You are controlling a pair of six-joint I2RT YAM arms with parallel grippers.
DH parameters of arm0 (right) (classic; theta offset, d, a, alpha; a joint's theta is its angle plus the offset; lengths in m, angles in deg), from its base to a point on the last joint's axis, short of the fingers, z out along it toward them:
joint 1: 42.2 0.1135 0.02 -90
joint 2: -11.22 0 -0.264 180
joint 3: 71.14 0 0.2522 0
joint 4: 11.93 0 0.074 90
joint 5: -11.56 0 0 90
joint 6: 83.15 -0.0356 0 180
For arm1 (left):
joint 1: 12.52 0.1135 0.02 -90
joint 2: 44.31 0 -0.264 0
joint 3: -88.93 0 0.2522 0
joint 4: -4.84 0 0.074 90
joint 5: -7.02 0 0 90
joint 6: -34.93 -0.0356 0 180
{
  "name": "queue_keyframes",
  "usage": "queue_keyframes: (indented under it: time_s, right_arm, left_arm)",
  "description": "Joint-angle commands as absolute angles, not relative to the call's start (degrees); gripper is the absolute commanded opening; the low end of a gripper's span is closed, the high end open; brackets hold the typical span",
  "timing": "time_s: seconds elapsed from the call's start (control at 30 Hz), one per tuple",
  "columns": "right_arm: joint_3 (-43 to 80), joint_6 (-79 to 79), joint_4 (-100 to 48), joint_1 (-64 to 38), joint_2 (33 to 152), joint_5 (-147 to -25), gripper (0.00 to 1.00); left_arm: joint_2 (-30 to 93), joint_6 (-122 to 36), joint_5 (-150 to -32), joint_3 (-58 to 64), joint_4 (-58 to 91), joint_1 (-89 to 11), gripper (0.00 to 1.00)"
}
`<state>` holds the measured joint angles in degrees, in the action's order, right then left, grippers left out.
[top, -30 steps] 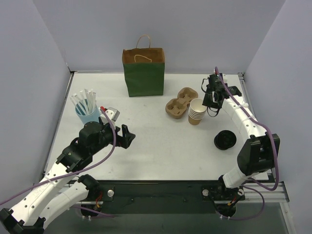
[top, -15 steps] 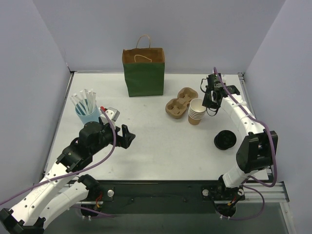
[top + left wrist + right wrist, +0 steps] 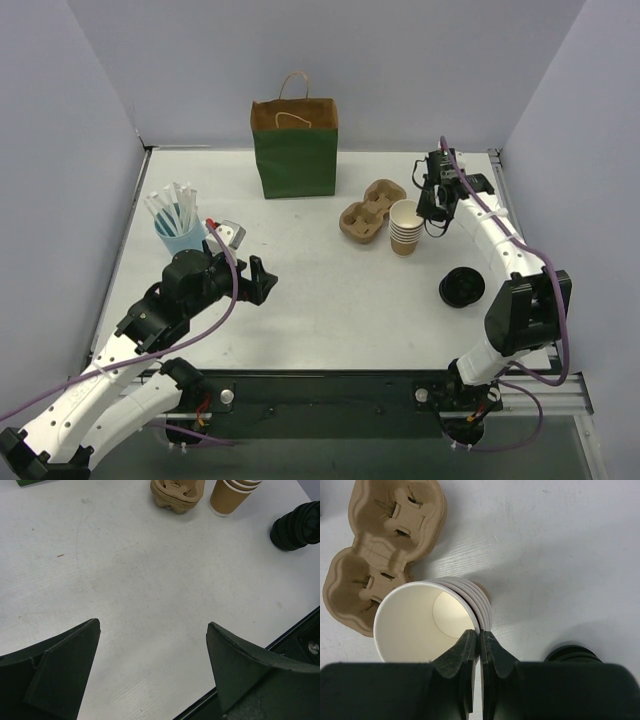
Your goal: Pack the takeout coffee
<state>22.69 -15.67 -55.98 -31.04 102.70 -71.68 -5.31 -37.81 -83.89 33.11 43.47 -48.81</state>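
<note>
Kraft cup stack (image 3: 404, 232): upright on the table (image 3: 330, 300), mouths up, long axis vertical, just beside the pulp carrier (image 3: 368, 210).
Right claw (image 3: 479, 635): pinched shut on the rim of the top cup (image 3: 415, 625).
Left claw (image 3: 152, 630): spread wide, holding nothing.
Black lid stack (image 3: 462, 288): apart from the cups.
Lidded takeout coffee: cannot be made out in any view.
</note>
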Motion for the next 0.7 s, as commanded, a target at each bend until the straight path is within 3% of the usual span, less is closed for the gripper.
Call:
queue_keyframes:
  time_s: [0.0, 0.67]
  right_arm:
    - [25.24, -16.44, -57.42, -31.74, 99.9, -70.62, 0.04]
    - [25.94, -17.58, -55.75, -34.02, 94.72, -73.16, 0.0]
  left_arm:
    - [-5.9, -38.72, -84.3, 32.72, 42.16, -48.99, 0.97]
    - [-5.64, -38.72, -84.21, 32.81, 42.24, -48.99, 0.97]
